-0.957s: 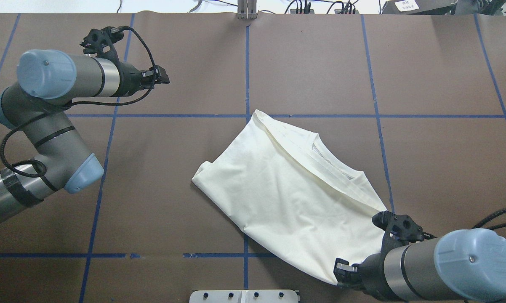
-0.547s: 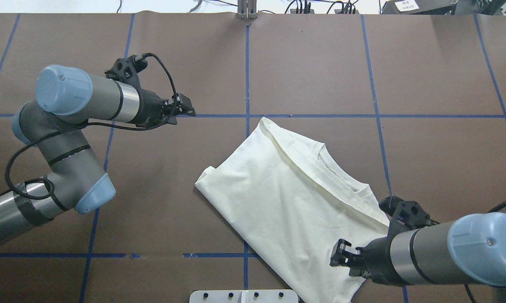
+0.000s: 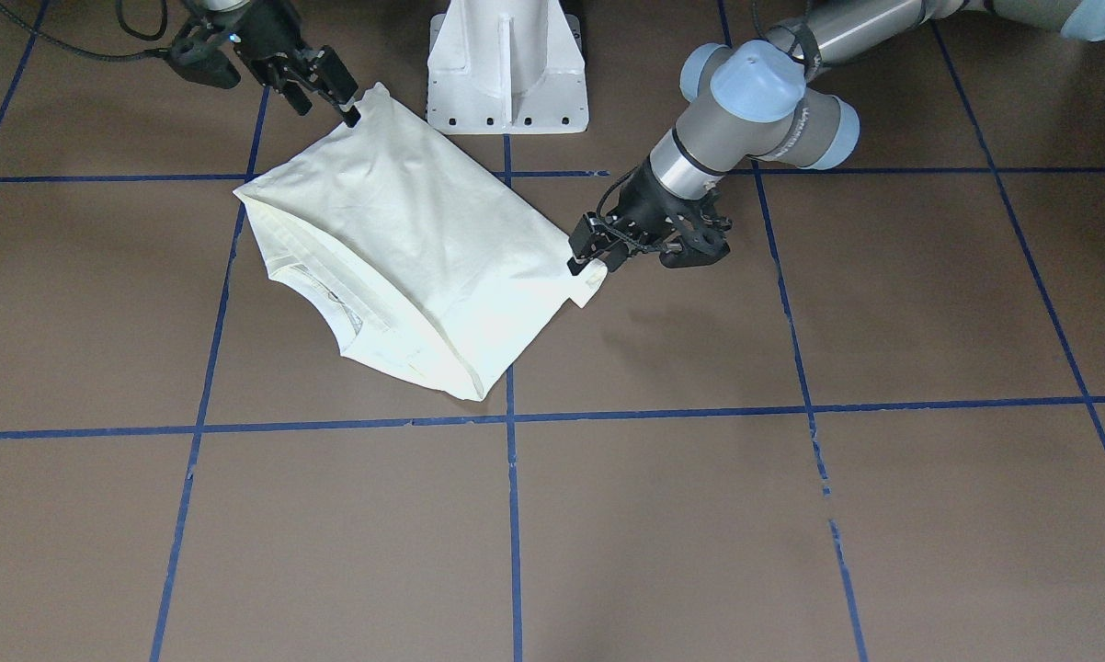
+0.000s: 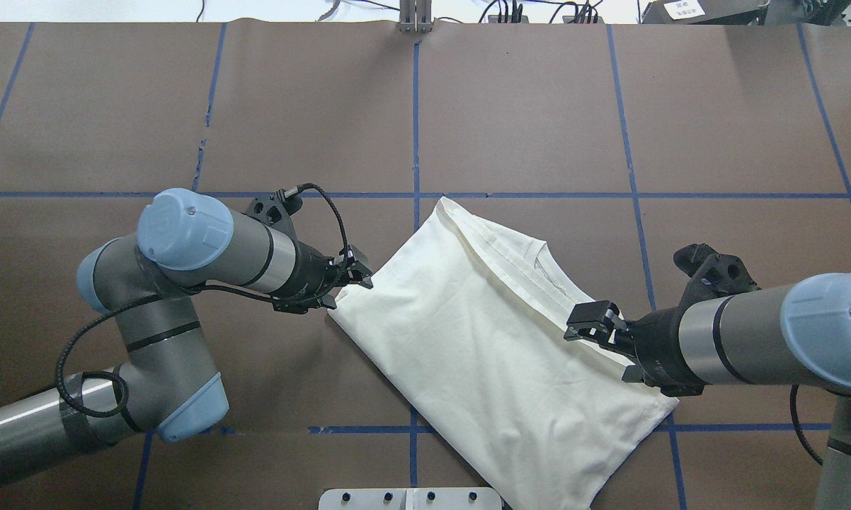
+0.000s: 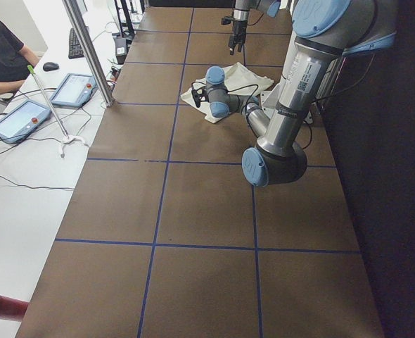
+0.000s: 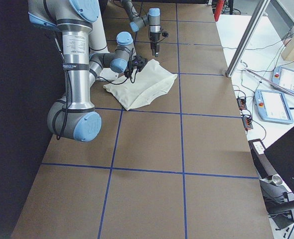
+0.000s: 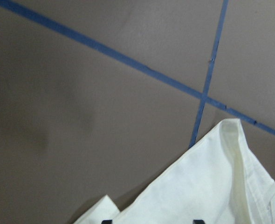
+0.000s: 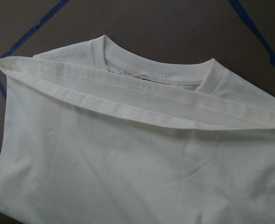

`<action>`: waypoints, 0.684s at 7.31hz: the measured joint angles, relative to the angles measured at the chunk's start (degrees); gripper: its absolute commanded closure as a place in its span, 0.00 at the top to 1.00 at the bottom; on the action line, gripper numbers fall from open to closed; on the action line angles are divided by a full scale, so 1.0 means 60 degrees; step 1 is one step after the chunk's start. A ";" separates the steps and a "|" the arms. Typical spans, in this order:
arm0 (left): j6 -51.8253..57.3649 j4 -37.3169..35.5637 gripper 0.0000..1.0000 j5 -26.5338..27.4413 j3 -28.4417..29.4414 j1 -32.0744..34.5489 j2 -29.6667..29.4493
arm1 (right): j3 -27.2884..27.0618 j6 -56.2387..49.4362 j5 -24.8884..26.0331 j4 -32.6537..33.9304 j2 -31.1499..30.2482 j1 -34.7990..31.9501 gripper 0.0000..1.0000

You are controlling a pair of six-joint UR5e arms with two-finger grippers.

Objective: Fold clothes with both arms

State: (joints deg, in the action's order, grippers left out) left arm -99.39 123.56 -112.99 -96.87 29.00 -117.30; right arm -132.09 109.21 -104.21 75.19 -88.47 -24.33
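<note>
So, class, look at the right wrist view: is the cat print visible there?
No: the T-shirt shows only plain cream cloth and its collar.

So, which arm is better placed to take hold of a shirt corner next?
Probably left. The left gripper sits low at a corner of the shirt, jaws open in its wrist view. The right gripper hangs higher above it; its wrist camera sees the whole collar.

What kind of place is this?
Probably a robotics lab: a left arm and right arm beside a shirt on a table gridded with blue tape, plus control tablets on a side desk.
</note>
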 measured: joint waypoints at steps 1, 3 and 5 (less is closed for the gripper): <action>0.0185 -0.0106 0.71 0.0050 0.0026 -0.0117 -0.0007 | 0.0143 -0.0005 0.0009 -0.0012 0.0120 -0.0049 1.00; 0.0320 -0.0213 0.67 0.0106 0.0314 -0.0194 0.0010 | 0.0440 -0.0002 0.0021 -0.0021 0.0411 -0.0079 1.00; 0.0343 -0.0629 0.38 0.0262 0.0523 -0.0207 -0.0015 | 0.0528 0.0002 0.0023 -0.0021 0.0476 -0.0078 1.00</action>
State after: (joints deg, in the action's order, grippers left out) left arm -97.34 119.79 -111.42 -93.73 27.76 -117.39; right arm -128.92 109.22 -104.06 75.06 -85.62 -24.80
